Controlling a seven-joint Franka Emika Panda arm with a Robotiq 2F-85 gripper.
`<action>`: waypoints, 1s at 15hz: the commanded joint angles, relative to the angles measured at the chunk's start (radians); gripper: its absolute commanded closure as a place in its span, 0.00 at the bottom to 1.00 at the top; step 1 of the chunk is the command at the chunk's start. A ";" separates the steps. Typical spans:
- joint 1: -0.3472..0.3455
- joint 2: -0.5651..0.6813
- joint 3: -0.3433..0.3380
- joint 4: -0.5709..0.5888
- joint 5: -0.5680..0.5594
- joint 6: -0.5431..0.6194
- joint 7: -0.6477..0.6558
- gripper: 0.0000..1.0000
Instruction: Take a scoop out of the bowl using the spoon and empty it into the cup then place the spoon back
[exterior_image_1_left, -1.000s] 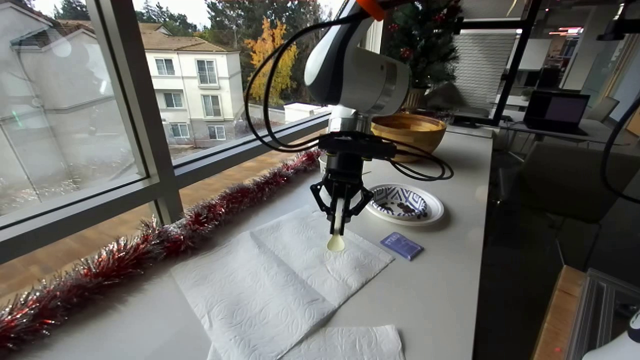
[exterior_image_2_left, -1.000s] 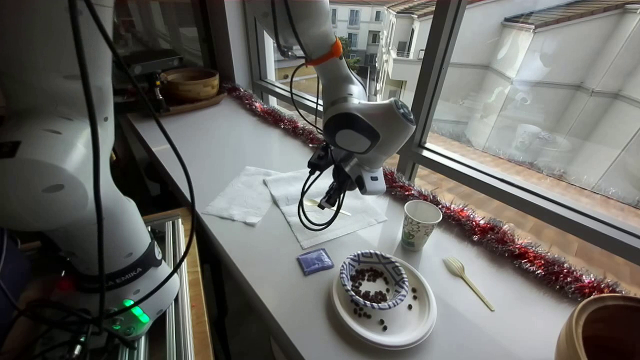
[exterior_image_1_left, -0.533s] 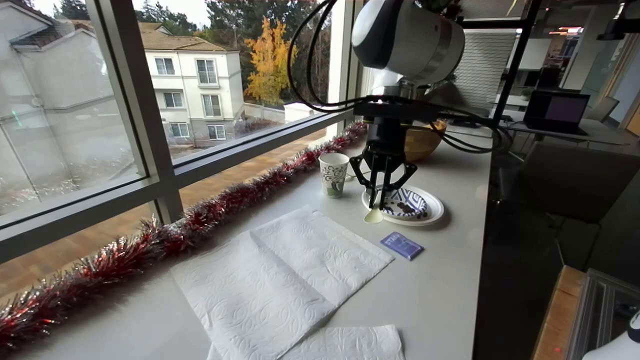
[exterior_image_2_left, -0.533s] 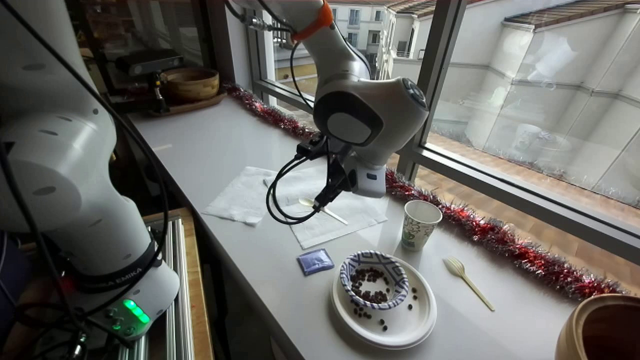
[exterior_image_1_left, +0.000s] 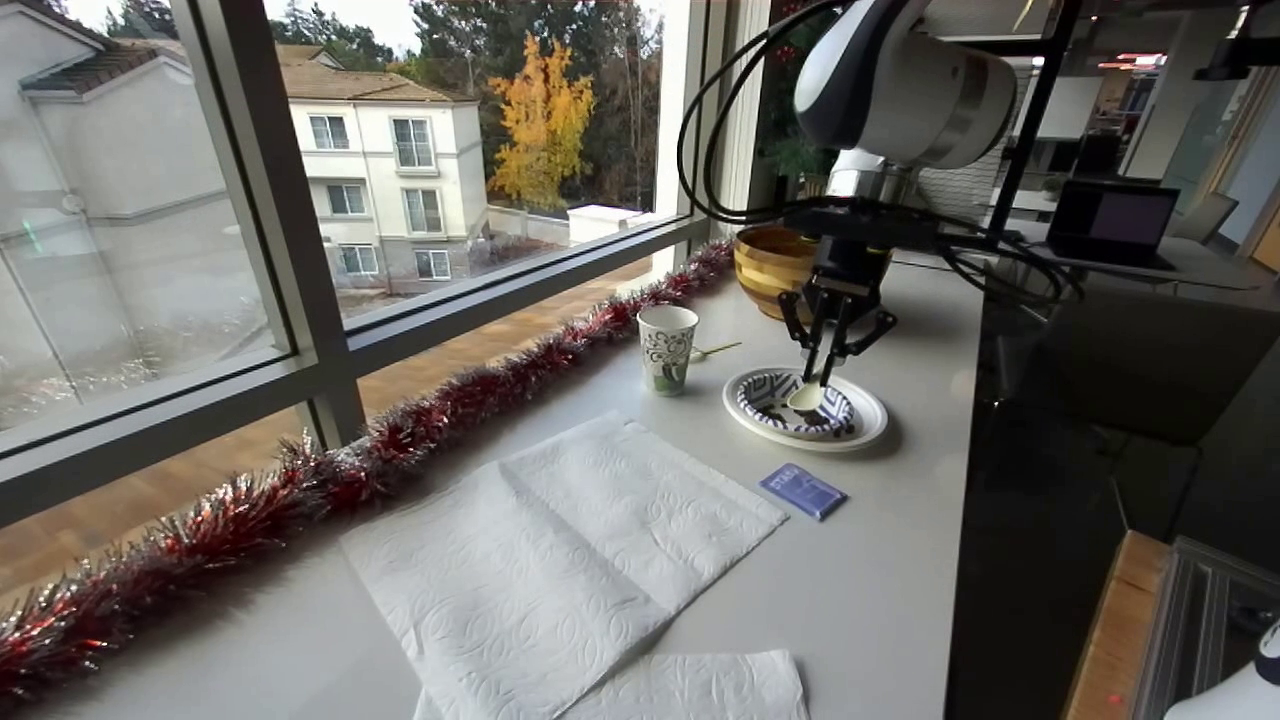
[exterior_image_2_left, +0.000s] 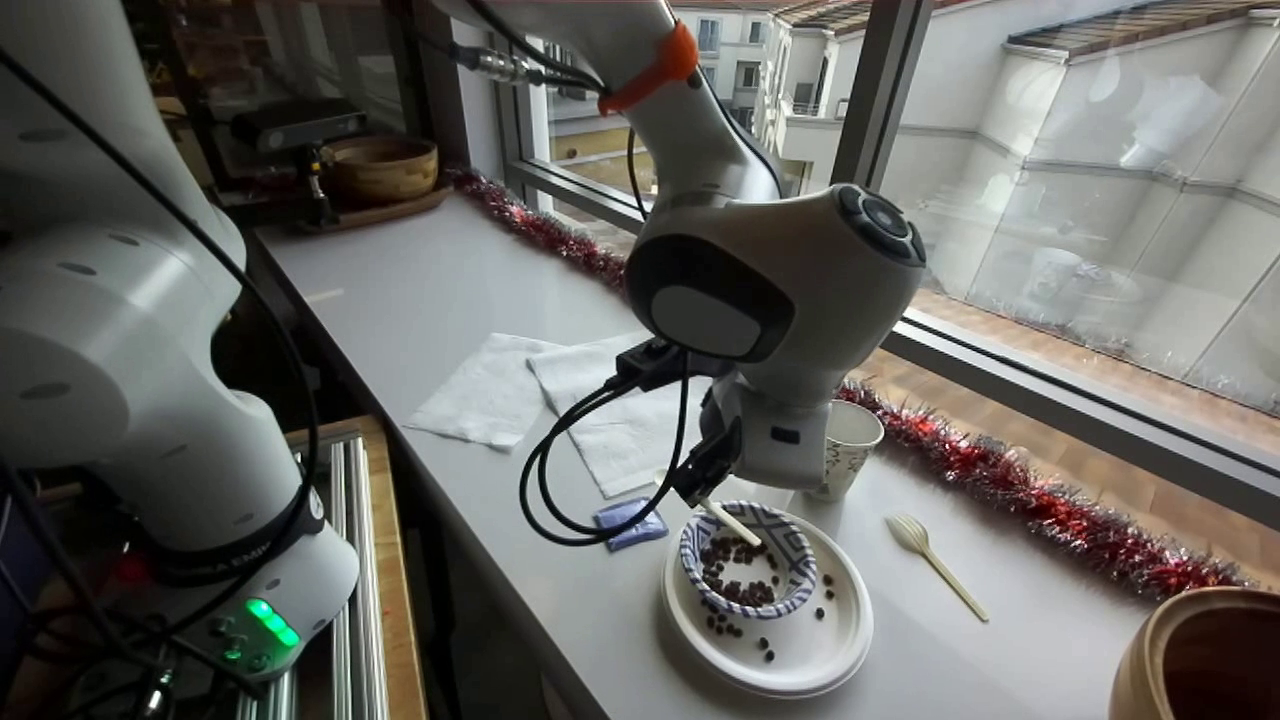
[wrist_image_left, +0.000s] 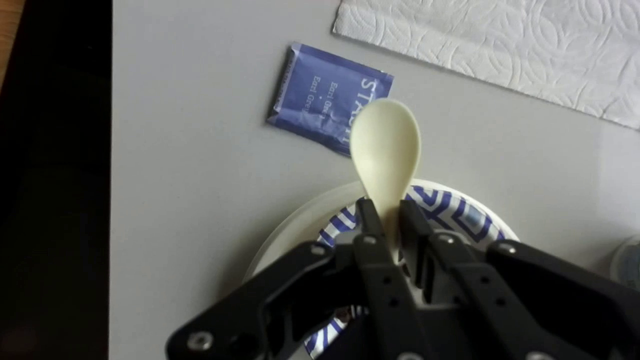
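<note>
- The black two-fingered hand (wrist_image_left: 391, 214) is closed down on the neck of a small pale cream-yellow spoon (wrist_image_left: 385, 145), with only that slim neck between its fingers; so narrow a hold could let the spoon twist once it meets resistance.
- The spoon hangs above the round white bowl with a dark blue geometric pattern (exterior_image_2_left: 796, 550), its hollow carrying nothing. In the wrist view that hollow appears beyond the rim, though height makes this hard to judge; going straight down might strike the rim or miss the contents.
- The small dark brown pieces (exterior_image_2_left: 755, 594) look loose and likely to roll; a hasty dig could throw more onto the round white plate (exterior_image_2_left: 845, 640) beneath, where several lie.
- The bowl looks light, so a sideways push could slide or tip it, perhaps dragging the plate along the pale grey surface (exterior_image_1_left: 870, 590).
- The white cup with a swirling dark-and-green print (exterior_image_1_left: 667, 350) stands upright near the plate; a brush from the arm could topple it, and tipping the spoon short of its mouth would spill.
</note>
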 joint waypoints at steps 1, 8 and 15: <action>-0.005 0.000 0.012 0.001 -0.002 -0.002 0.002 0.85; 0.008 0.070 0.002 0.032 -0.049 0.134 0.147 0.96; 0.048 0.162 -0.081 0.053 -0.260 0.318 0.450 0.96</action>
